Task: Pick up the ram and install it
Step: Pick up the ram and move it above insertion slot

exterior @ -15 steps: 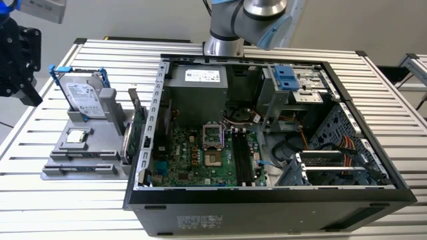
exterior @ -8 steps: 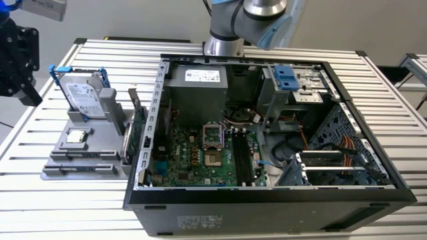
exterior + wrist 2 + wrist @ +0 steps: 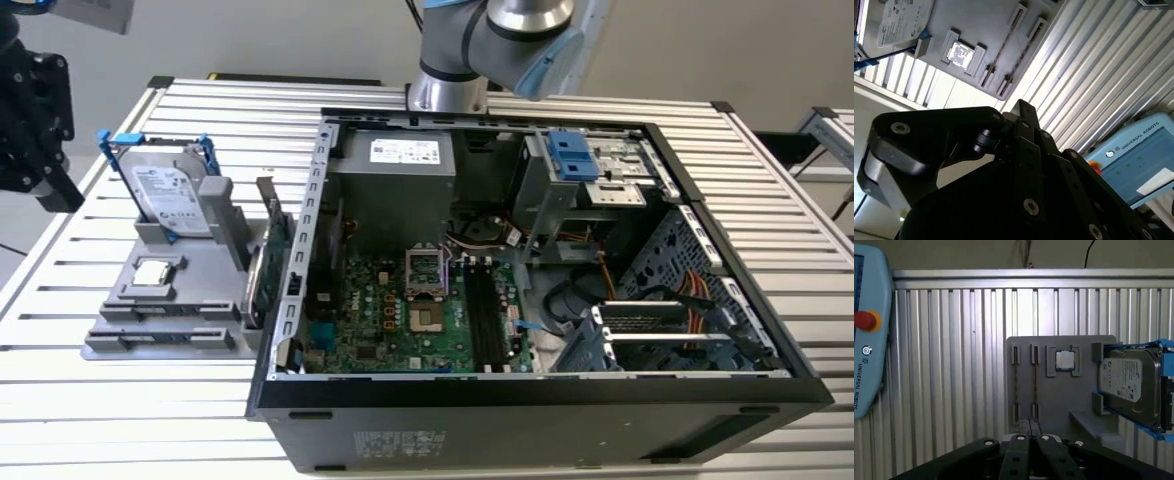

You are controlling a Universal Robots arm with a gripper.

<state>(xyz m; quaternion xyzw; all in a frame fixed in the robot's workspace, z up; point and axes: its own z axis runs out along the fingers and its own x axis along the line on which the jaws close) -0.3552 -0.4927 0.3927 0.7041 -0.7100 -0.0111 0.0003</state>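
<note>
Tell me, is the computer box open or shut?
Open. The computer box has no side cover on, so the green board inside shows.

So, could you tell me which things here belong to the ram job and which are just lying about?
Job: ram in grey holder; claw; open computer case; its motherboard.
Lying about: hard drive; processor chip; expansion card; teach pendant.

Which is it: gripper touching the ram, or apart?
Apart. In the exterior view the gripper hangs at the exterior view's left, with table slats visible between it and the gray holder where the ram stands.
</note>
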